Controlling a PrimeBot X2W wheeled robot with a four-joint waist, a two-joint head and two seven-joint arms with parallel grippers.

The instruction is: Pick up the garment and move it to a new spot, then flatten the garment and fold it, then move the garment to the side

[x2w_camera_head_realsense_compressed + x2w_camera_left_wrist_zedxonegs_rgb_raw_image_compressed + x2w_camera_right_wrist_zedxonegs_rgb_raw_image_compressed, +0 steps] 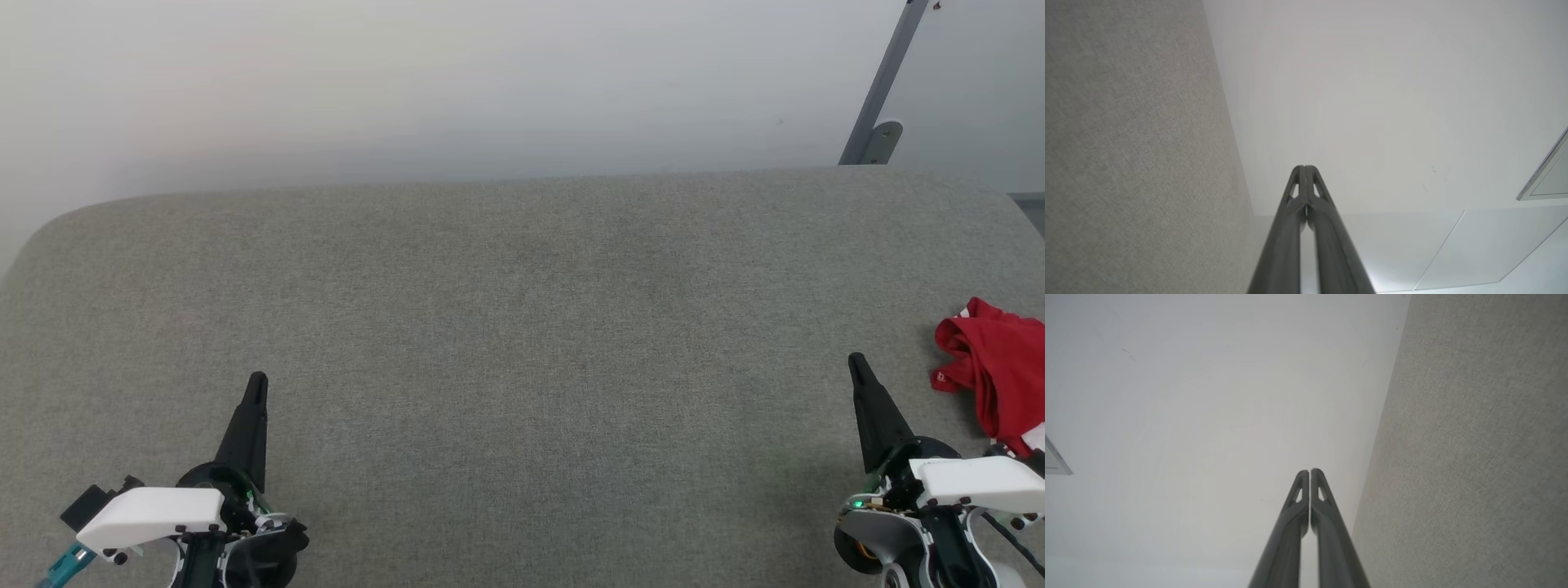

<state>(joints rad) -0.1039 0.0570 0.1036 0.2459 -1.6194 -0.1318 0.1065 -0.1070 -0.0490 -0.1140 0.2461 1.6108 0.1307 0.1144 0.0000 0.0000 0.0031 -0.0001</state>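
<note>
Grippers, 2 of them, are both sitting fully closed w/ nothing between the fingers. The left gripper [257, 384] is pointing up over the gray fabric surface [522, 327] at lower left, the right gripper [857, 363] at lower right. 1 red shirt [992, 367] is lying crumpled at the surface's right edge, just beside the right gripper's fingers but apart from them, partly cut off by the frame.

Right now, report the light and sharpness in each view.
Head view: soft, even light, no glare, the red shirt cut by the right edge. Left wrist view: left claw sharp, a brighter patch low beside it. Right wrist view: right claw sharp, wall washed out, grey fabric grain clear.
</note>
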